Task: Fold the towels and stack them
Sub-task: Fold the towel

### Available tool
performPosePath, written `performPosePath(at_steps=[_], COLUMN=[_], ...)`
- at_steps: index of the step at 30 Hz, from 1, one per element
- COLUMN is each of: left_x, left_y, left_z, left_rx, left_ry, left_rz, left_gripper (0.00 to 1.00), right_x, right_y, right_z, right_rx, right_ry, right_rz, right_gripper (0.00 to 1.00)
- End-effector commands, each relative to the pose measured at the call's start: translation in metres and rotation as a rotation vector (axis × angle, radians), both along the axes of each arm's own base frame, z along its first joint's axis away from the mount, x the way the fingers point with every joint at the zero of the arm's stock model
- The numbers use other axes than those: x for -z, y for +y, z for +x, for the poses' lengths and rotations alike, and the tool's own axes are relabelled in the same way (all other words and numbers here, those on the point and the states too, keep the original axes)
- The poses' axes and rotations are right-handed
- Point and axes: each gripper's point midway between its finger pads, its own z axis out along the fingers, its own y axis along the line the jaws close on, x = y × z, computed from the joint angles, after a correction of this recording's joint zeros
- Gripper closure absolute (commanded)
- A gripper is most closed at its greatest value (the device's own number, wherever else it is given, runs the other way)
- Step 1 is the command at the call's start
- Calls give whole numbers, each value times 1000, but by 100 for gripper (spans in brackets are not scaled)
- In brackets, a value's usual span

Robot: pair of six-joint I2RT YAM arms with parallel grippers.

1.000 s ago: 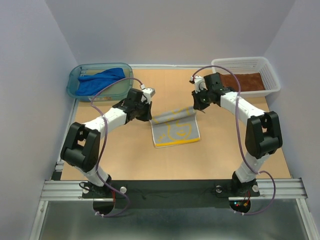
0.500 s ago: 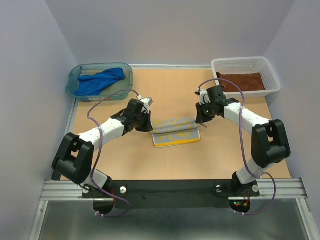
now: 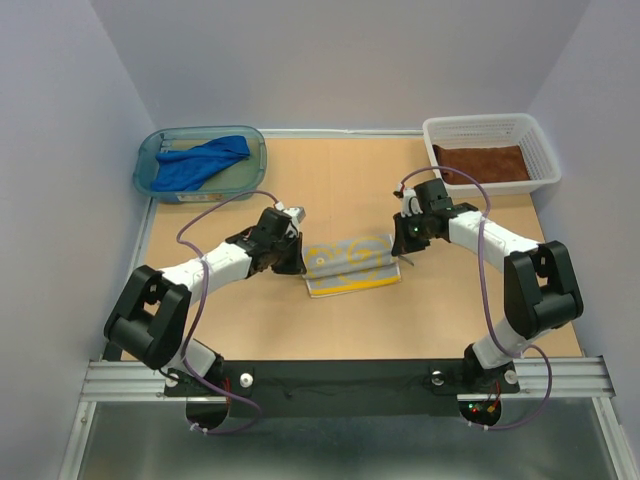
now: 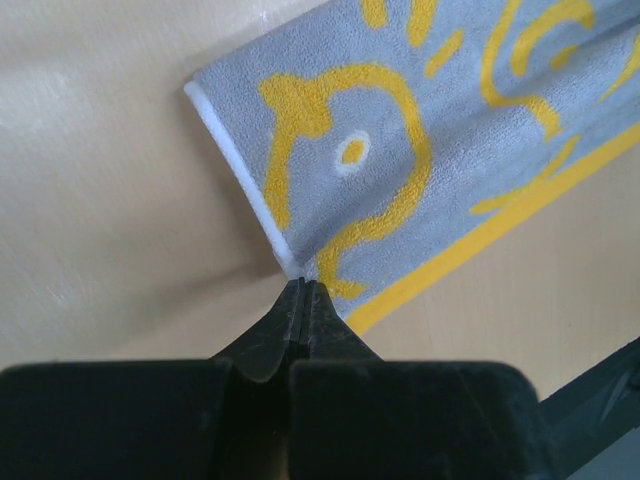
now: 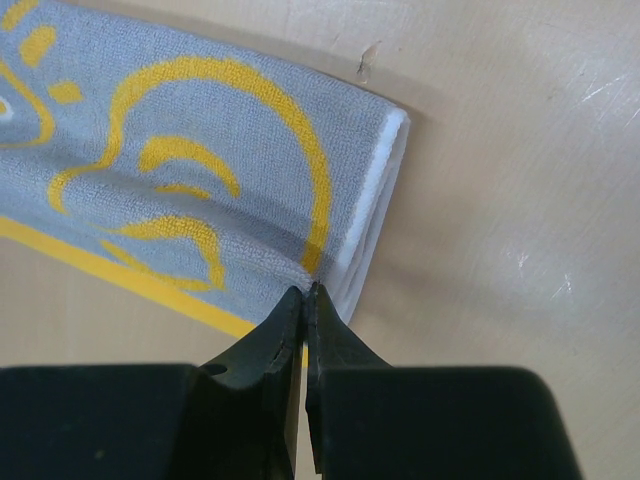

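The yellow and grey patterned cloth towel (image 3: 352,262) lies at the middle of the tan tabletop (image 3: 340,190), doubled over into a narrow band running from nine to three o'clock. The left gripper (image 4: 303,290) is low at the band's nine o'clock end. Its jaws are pressed together on the white-edged corner, with no gap showing. The right gripper (image 5: 305,292) is at the three o'clock end, clamped thin on the near corner in the same way. We judge that each arm holds one corner so the upper layer comes down square on the lower one. The yellow border peeks out along the six o'clock edge, which suggests the layers are not quite flush.

The bright blue cloth towel (image 3: 200,162) sits crumpled in the teal plastic tub (image 3: 256,174) at ten o'clock. The rust-brown cloth towel (image 3: 485,162) lies flat in the white slotted basket (image 3: 478,130) at two o'clock, probably where the stack is meant to go.

The pads cover the pinch points, so we cannot tell whether one layer or both are caught. Each wrist view crops the towel's far half. From above, the wrists hide both corners, and we cannot make out whether the brown towel is folded.
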Motion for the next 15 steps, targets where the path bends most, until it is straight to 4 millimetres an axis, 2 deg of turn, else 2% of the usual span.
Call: performPosePath(at_steps=[1,9,15], left_x=[4,-13,-11], left_y=[1,-1,-4], left_z=[-12,-10,-20], left_rx=[-11,-26,-10], left_ry=[35,6,21], left_rz=[10,9,11], left_gripper=[100,100,100], right_x=[-7,-20,-22], right_y=[-2,-5,-6], right_z=[5,9,7], right_rx=[34,58,72], right_ry=[-28,-67,-70], right_rz=[0,-1,0], right_gripper=[99,100,100])
